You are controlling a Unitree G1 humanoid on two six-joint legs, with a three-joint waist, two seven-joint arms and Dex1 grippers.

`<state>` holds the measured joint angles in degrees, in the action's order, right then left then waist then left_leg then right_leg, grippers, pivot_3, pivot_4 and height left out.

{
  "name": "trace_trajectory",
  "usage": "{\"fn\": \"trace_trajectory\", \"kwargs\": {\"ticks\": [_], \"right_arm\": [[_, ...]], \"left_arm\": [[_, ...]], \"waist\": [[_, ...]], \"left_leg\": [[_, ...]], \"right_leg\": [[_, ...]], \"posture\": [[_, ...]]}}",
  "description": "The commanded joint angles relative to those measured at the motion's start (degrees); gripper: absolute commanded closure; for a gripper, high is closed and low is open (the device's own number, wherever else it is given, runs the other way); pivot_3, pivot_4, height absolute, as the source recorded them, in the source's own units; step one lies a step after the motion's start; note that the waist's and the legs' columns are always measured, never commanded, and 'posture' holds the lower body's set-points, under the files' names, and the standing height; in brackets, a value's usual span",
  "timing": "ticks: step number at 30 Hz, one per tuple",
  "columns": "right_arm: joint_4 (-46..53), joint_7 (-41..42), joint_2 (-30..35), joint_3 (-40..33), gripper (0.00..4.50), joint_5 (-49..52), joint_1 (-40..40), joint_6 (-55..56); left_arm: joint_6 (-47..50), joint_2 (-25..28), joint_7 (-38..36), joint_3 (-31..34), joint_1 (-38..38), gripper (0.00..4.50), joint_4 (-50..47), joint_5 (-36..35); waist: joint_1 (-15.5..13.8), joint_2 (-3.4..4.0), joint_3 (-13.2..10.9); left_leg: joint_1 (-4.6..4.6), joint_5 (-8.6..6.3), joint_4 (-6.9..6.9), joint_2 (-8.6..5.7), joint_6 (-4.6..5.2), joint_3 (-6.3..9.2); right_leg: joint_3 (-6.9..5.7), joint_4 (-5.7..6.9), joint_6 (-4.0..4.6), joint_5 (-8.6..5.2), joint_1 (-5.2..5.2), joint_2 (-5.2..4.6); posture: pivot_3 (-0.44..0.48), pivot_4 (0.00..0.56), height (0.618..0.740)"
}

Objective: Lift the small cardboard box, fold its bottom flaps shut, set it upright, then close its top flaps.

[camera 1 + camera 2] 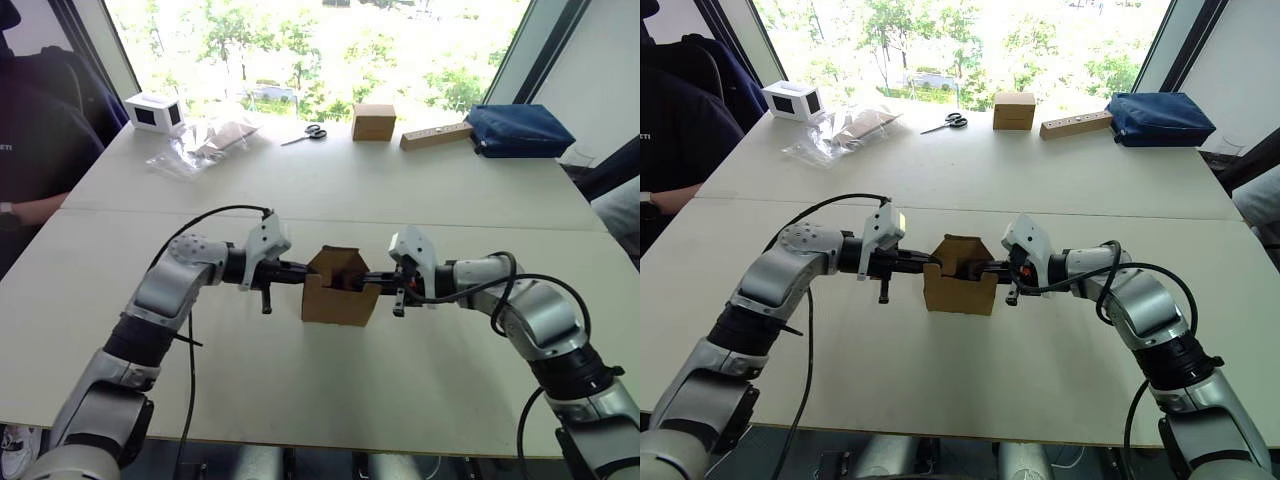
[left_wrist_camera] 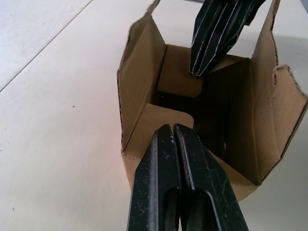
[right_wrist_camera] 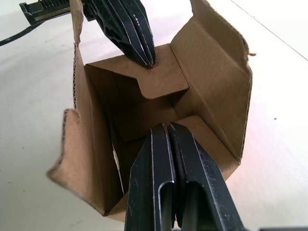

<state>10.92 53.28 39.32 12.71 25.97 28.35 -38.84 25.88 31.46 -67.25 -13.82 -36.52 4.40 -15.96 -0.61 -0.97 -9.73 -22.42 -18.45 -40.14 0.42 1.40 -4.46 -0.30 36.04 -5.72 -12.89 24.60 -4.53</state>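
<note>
The small cardboard box (image 1: pixel 338 297) stands mid-table with its open end up. Its two long flaps rise upright, and its two short flaps (image 2: pixel 163 118) (image 3: pixel 159 72) are bent inward. My left gripper (image 1: pixel 307 272) comes in from the box's left side. It is shut, and its tips (image 2: pixel 172 129) press on the near short flap. My right gripper (image 1: pixel 368 279) reaches in from the opposite side, also shut, with its tips (image 3: pixel 166 126) pressing down the other short flap. The inside of the box looks dark and hollow.
A tidy brown box (image 1: pixel 373 121), scissors (image 1: pixel 305 134), a wooden block (image 1: pixel 435 136) and a blue pouch (image 1: pixel 518 129) line the far edge. A white device (image 1: pixel 153 111) and plastic bags (image 1: pixel 205 143) lie far left, beside a seated person (image 1: pixel 35 140).
</note>
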Motion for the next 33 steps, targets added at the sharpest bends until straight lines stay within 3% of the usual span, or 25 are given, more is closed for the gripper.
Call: {"fn": "trace_trajectory", "kwargs": {"ticks": [1,16,21,27,30,33], "right_arm": [[-0.2,0.5,-0.3,-1.2,4.50,-0.5,1.0,0.1],[-1.6,0.3,-1.8,-2.1,4.50,-1.4,1.6,0.4],[-0.2,0.9,-2.3,-5.3,4.50,2.1,1.3,-0.9],[0.9,0.5,-1.3,-10.1,4.50,4.8,1.4,-2.9],[2.5,-0.8,-0.2,-15.4,4.50,7.7,0.7,-5.2],[4.6,-3.8,-0.3,-20.8,4.50,10.9,0.5,-7.4]], "left_arm": [[-0.7,-0.4,0.2,-0.5,-0.7,4.47,0.6,1.0],[-0.8,-1.3,0.5,-0.1,-0.9,4.47,0.6,1.2],[2.6,-2.8,1.0,3.8,-2.8,4.47,0.0,-3.4],[7.7,-0.4,-1.4,8.6,-5.2,4.47,-0.3,-9.2],[8.3,0.0,-0.9,12.5,-9.3,4.47,5.4,-11.3],[3.9,-2.1,2.4,13.7,-13.6,4.47,15.1,-8.7]], "waist": [[0.0,0.00,0.0],[0.0,0.00,0.0],[0.0,0.00,0.0],[0.3,0.00,0.0],[0.3,0.00,0.0],[0.0,0.00,0.0]], "left_leg": [[0.00,0.00,0.00,0.00,0.00,0.00],[0.00,0.00,0.00,0.00,0.00,0.01],[-0.01,0.00,0.00,0.00,0.00,0.01],[-0.02,0.00,0.01,0.02,0.00,0.02],[-0.02,0.00,0.02,0.04,0.00,0.03],[-0.02,0.00,0.01,0.02,0.00,0.05]], "right_leg": [[0.00,0.00,0.00,0.00,0.00,0.00],[0.00,0.00,0.00,0.00,0.00,0.00],[0.00,0.00,0.00,0.00,0.00,-0.01],[-0.02,-0.01,0.00,0.00,0.02,0.00],[-0.03,-0.01,0.00,0.00,0.03,0.01],[-0.06,-0.01,-0.01,0.00,0.02,0.00]], "posture": [[0.000,0.150,0.740],[0.000,0.150,0.740],[0.000,0.150,0.740],[0.000,0.150,0.740],[0.000,0.150,0.740],[0.000,0.150,0.740]]}}
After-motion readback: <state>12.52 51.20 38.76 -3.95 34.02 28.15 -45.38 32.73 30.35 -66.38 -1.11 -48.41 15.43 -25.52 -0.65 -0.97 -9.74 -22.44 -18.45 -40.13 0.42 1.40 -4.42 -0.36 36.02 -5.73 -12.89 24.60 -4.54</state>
